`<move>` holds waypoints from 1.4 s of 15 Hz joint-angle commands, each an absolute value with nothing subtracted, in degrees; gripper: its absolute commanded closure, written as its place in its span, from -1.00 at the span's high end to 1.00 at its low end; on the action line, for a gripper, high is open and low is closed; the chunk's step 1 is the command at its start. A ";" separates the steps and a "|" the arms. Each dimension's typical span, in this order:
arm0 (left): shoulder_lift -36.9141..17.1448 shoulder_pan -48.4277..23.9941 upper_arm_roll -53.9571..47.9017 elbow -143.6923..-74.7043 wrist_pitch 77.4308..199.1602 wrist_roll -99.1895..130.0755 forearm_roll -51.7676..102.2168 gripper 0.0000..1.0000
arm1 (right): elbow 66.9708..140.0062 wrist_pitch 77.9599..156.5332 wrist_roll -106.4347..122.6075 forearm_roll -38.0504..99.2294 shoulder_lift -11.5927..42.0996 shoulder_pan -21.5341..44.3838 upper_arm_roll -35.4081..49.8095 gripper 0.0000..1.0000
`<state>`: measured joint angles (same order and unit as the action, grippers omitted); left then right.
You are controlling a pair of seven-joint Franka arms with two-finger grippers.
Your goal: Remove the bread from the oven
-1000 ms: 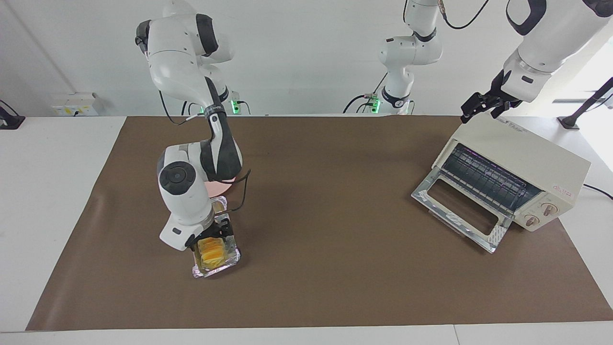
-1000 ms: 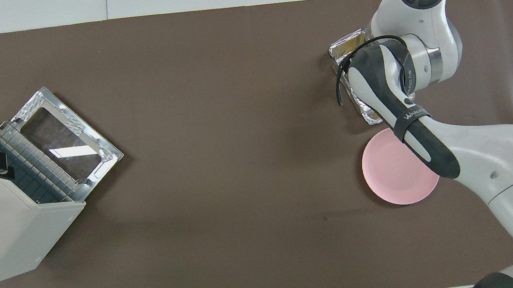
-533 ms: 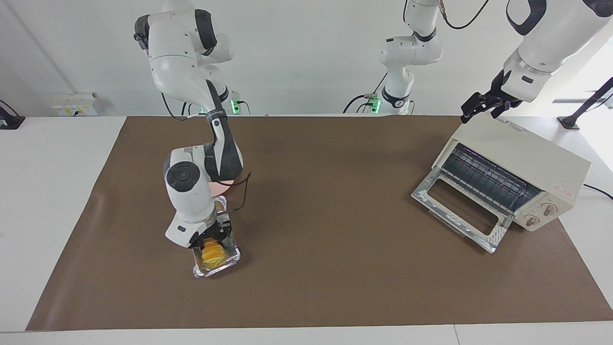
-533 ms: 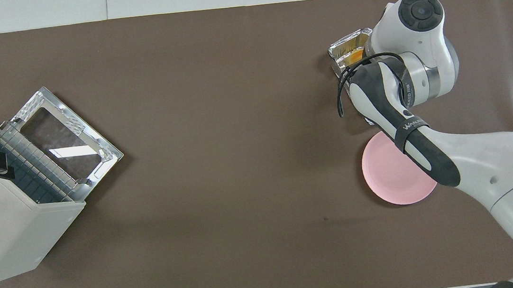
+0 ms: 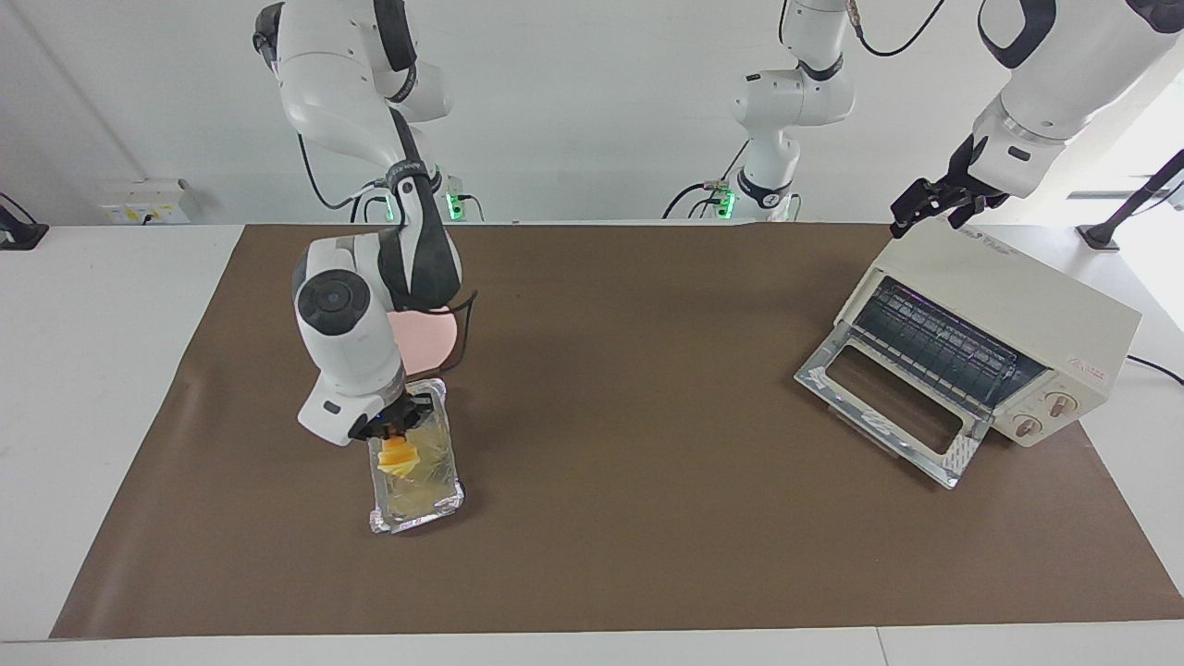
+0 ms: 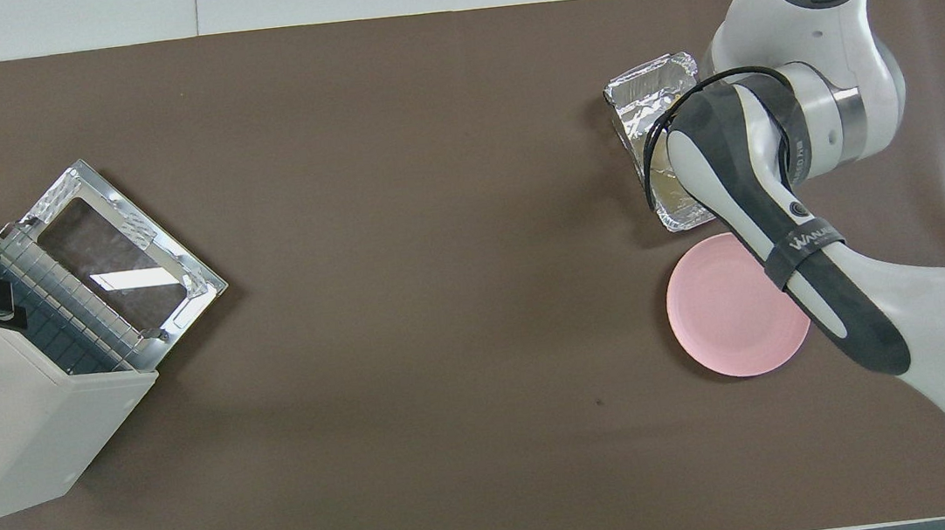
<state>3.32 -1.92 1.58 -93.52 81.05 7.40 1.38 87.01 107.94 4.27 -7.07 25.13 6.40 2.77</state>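
Right gripper pinching the bread, lifted just above the foil tray, well apart from the oven. Left gripper open over the oven, waiting. Best carried level to the pink plate beside the tray, no squeezing harder.

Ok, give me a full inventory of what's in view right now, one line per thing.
bread: one, golden-yellow, lifted over the foil tray in the right gripper.
foil tray: one, silver, at the right arm's end, farther from the robots than the plate.
plate: one, pink, beside the tray.
oven: one, cream-white, door open, at the left arm's end.
table mat: one, brown.
right gripper: shut on the bread.
left gripper: open, over the oven's top.
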 commanded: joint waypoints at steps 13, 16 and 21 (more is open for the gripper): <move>4.83 -1.76 1.67 -95.19 80.95 7.47 1.76 1.00 | 150.10 145.96 4.21 0.53 -10.29 5.36 3.25 -1.00; 4.83 -1.76 1.67 -95.19 80.95 7.47 1.76 1.00 | 150.29 147.13 4.04 0.53 -9.40 5.36 3.25 -1.00; 4.83 -1.76 1.67 -95.19 80.95 7.47 1.76 1.00 | 141.46 131.21 3.96 0.53 -10.37 5.45 3.25 1.00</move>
<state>3.32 -1.92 1.58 -93.52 81.05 7.40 1.38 147.45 141.68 4.04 -0.37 -8.48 6.31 2.69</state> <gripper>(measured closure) 0.000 0.674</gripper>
